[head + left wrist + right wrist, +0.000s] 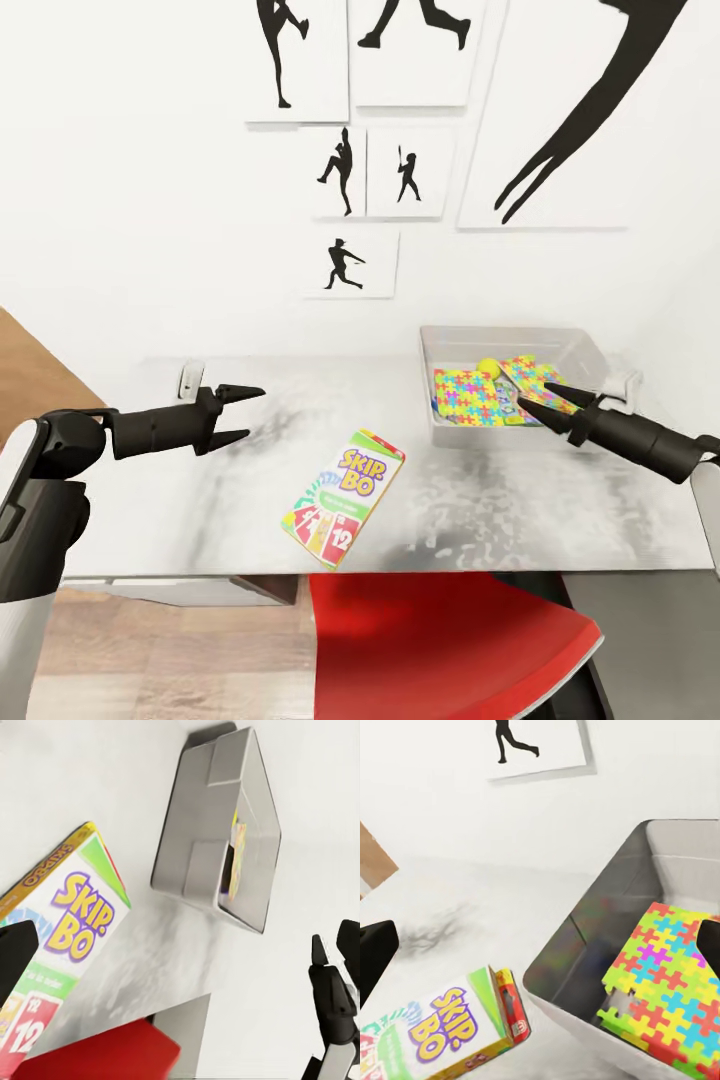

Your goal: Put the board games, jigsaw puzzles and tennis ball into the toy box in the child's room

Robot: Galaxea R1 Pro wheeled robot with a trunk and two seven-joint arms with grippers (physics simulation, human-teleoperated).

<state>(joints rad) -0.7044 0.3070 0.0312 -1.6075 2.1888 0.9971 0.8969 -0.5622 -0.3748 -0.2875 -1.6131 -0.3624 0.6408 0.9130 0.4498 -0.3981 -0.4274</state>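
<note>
White walls hung with black silhouette pictures of athletes (345, 262) are seen behind a long white table (200, 480), its top mottled with grey. A shallow light grey rectangular toy box (590, 352) is set on the table's far right part, near the wall. Inside it, 2 thin multicoloured jigsaw puzzle sheets (468, 396) are seen lying overlapped, with a small yellow-green tennis ball (488, 367) resting between them toward the far side. A flat printed "SKIP BO" board game box (343, 496) is laid flat on the table, outside the toy box and toward the near edge, turned at an angle.

The left gripper (240, 412) is held above the table's left part, well apart from the game box; its 2 pointed fingers are spread apart and nothing is held between them. The right gripper (530, 397) is held at the near rim of the toy box, over the puzzle sheets; its fingers are spread wide apart, and nothing is gripped. A red, curved-edged object (450, 640) is seen below the table's near edge, and wood-plank floor (180, 650) beside it.
</note>
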